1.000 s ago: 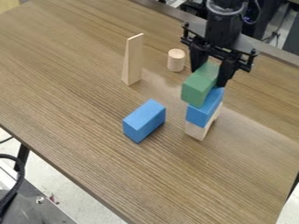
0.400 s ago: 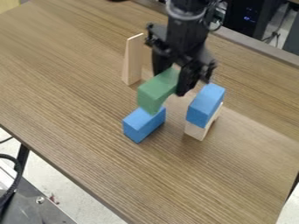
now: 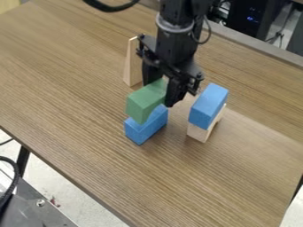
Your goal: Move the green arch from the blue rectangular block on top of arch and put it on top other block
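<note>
The black gripper (image 3: 158, 91) hangs left of the table's middle, shut on the green arch (image 3: 144, 101). Below the arch, partly covered by it, lies a blue rectangular block (image 3: 146, 127) on the table; I cannot tell if the two touch. To the right, a second blue block (image 3: 207, 107) rests on a pale wooden arch (image 3: 201, 133), with nothing on top of it.
A tall pale wooden wedge (image 3: 132, 64) stands just behind and left of the gripper, partly hidden by it. The wooden table (image 3: 77, 95) has its front edge running diagonally at the lower left.
The gripper has carried the green arch left, off the stacked blue block and over the lone one. The small wooden cylinder is now hidden behind the arm.
</note>
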Tool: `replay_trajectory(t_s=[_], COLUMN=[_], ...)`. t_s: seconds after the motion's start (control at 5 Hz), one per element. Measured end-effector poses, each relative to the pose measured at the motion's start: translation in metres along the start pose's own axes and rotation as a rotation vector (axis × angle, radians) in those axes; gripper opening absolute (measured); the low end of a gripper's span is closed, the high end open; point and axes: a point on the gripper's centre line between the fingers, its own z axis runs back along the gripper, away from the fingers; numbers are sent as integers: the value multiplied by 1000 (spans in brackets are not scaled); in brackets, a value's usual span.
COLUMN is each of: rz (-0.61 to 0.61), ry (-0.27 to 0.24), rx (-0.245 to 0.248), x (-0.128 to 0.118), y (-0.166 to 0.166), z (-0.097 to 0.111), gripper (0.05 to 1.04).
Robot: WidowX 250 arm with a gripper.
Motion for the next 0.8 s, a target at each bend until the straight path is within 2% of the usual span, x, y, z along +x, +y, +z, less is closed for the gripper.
replay_trajectory(t_s=[0.4,0.8], rz=[30,55], ry=[-2,-7], rx=[-16,-21], x=[11,12], y=[6,11], z=[-5,-5], gripper=[583,583])
